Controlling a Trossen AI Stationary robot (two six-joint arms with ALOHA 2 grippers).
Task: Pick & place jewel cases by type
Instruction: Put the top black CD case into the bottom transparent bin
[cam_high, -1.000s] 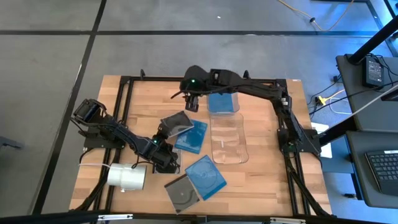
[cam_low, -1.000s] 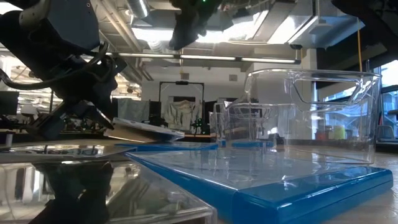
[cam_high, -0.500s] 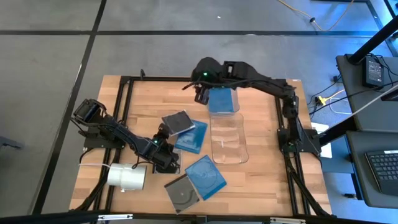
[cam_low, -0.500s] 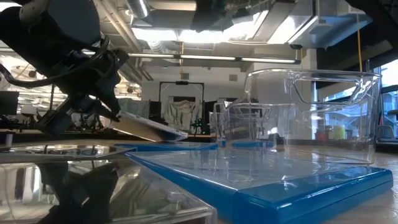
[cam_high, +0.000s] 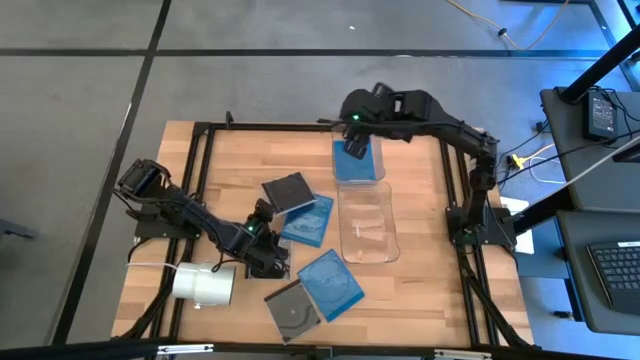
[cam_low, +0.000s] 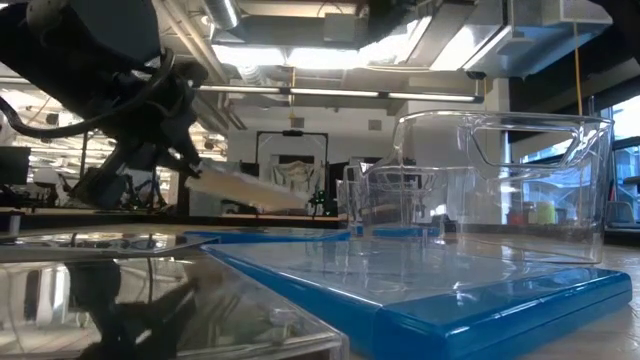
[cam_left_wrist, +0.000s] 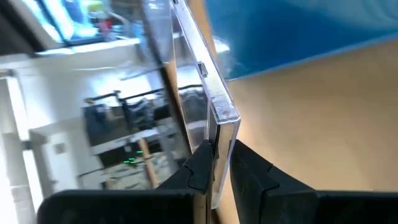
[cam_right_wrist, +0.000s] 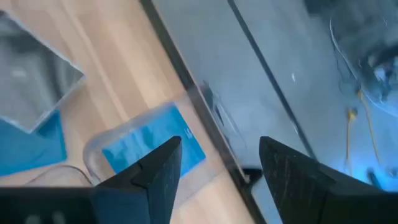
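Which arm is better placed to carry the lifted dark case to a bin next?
Left. Its end effector is shut on the edge of the dark case, raised off the table. The right end effector hangs open and empty over the far bin holding a blue case.

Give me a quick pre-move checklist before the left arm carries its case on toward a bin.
1. Left gripper shut on the dark jewel case by one edge: ok.
2. Case clear of the wood: ok, the low view shows it tilted, held above the table.
3. Depth of grip: cannot tell; only the edge shows between the fingers.
4. Right gripper open and empty: ok.
5. Right arm out of the way: not ok, it hangs over the far bin that holds a blue case.
6. Near bin free to receive: ok, no case inside.
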